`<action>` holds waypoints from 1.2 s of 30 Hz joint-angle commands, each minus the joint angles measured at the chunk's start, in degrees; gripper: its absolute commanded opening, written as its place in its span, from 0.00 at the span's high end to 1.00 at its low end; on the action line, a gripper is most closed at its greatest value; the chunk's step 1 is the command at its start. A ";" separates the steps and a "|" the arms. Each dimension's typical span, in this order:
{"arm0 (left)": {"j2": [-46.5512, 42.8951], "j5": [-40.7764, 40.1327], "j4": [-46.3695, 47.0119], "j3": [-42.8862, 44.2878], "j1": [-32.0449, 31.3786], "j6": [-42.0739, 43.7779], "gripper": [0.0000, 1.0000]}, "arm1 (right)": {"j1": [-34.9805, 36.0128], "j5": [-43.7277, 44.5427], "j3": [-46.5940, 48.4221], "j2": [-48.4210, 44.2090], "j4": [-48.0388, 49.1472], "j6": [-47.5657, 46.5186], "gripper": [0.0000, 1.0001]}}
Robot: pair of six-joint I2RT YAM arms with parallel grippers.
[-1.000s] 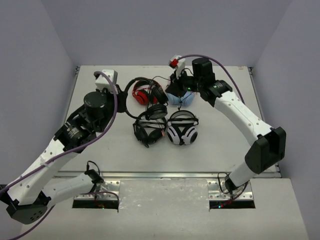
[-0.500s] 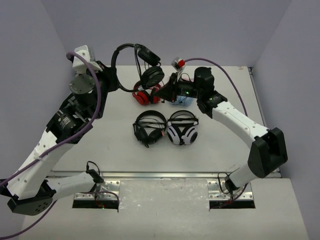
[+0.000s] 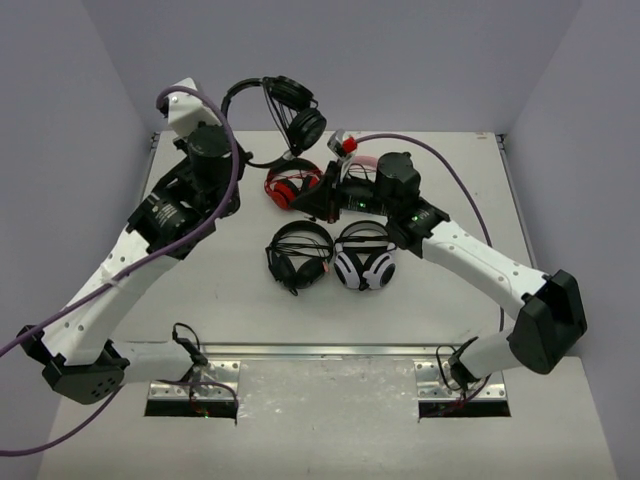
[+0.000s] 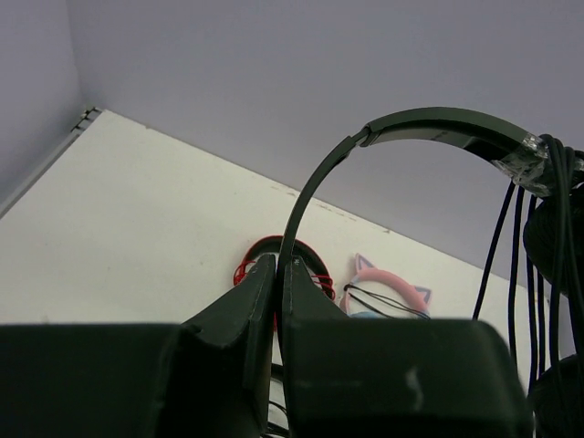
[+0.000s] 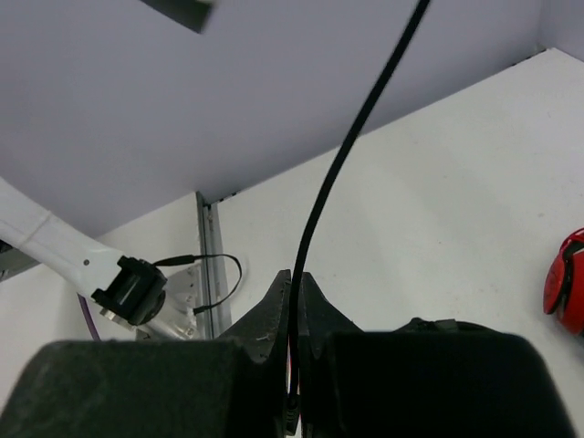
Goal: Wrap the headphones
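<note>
**The headphones [image 3: 303, 128] are held up**

They are seen at the upper middle of the top view. Their thin headband [image 4: 319, 182] is pinched tight by the left gripper [image 4: 278, 272]. Their black cable [image 5: 351, 137] is pinched tight by the right gripper [image 5: 294, 287].

No legible text, label, brand, number or sign was found in any view — markings too small or blurred.

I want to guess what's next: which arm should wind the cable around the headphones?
Probably the right. The right end effector is shut on the cable, so it can loop it, while the left end effector holds the headphones up by the headband.
</note>
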 commanded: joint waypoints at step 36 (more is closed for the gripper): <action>-1.89 -0.60 17.41 -27.19 3.69 -4.65 1.00 | 1.55 5.97 7.47 -0.41 -10.09 20.65 0.85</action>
